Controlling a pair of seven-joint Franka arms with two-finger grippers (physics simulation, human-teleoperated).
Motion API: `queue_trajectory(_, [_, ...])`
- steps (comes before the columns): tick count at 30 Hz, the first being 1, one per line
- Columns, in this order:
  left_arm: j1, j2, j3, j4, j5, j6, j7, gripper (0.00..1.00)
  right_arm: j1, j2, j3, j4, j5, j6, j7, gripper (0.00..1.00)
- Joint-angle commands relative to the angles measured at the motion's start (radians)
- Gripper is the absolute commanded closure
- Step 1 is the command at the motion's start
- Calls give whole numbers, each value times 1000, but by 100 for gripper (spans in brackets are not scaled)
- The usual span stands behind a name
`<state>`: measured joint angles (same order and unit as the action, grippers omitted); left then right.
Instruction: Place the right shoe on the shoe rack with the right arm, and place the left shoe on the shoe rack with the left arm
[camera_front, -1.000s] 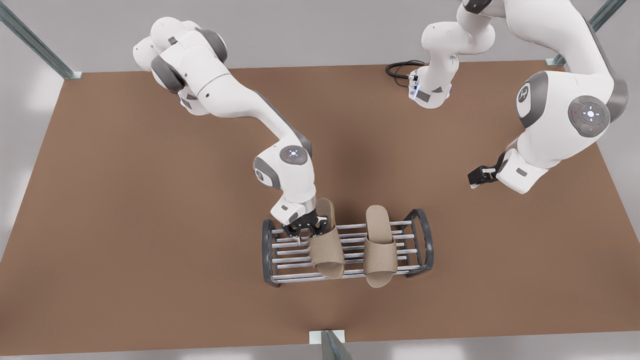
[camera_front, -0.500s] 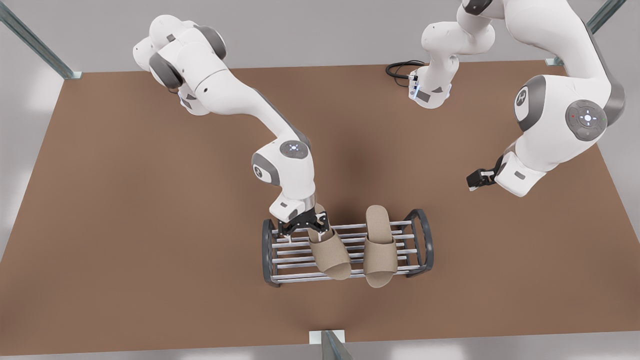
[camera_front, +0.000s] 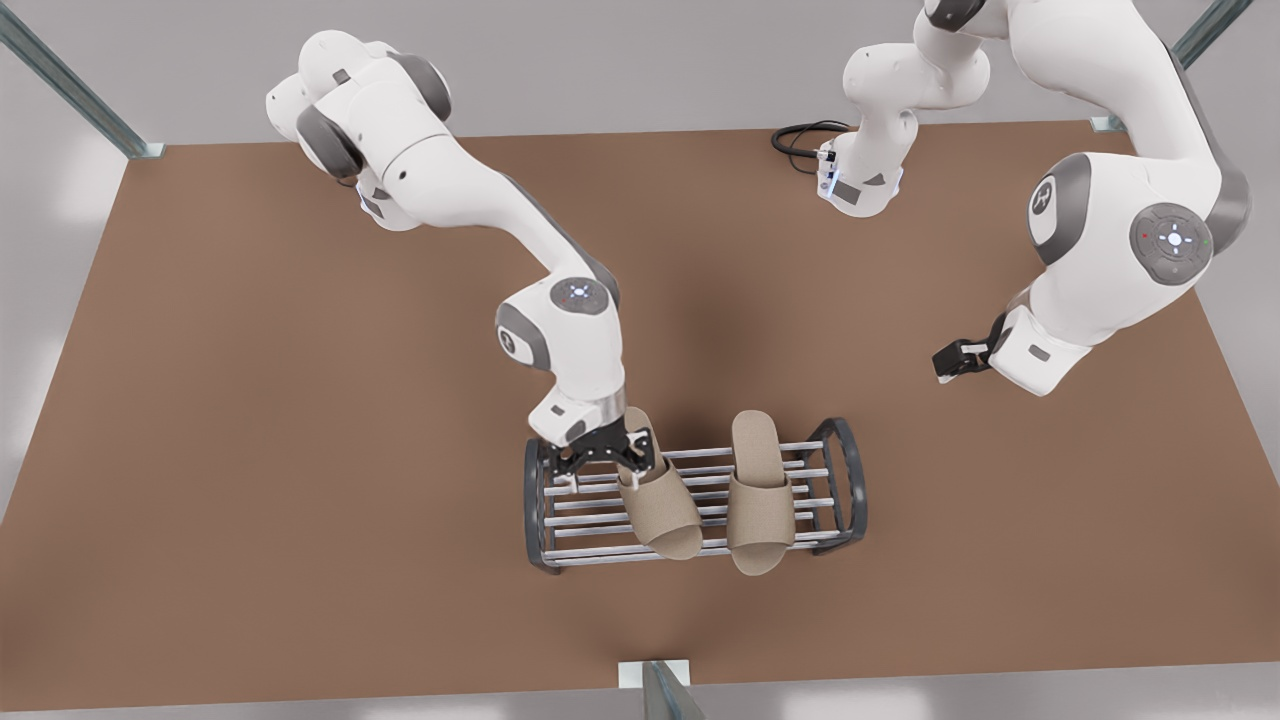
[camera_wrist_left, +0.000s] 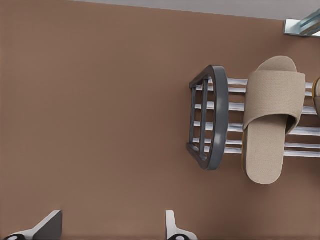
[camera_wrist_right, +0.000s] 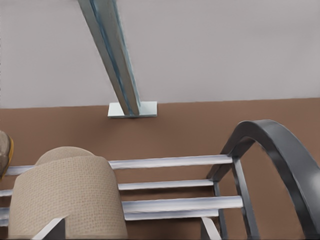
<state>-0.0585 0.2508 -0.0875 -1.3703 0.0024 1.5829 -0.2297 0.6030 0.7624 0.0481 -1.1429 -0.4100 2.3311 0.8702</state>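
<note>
We see the right gripper (camera_front: 598, 466) spread open over the rack (camera_front: 845, 470) at lower centre, its slipper (camera_front: 660, 508) released, while the left gripper (camera_front: 948, 362), open, waits at right.

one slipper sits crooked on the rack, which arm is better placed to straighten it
Right. The right tool is open at the crooked slipper on the shoe rack. The left tool, also open, waits off the rack over the table, beyond the straight slipper.
</note>
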Motion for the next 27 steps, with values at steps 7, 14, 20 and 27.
queue_trajectory(7, [0,2,0,7,1,0,0,0,-3,-11,42,123,20,-166,27,0])
queue_trajectory(14, [0,2,-2,5,1,0,0,0,-86,-262,88,127,227,-582,-260,0])
queue_trajectory(20, [0,2,-2,7,-1,0,0,0,-514,-477,87,124,336,-894,-355,0])
queue_trajectory(27, [0,2,-2,19,-1,-1,0,0,-727,-693,96,-281,359,-780,-800,0])
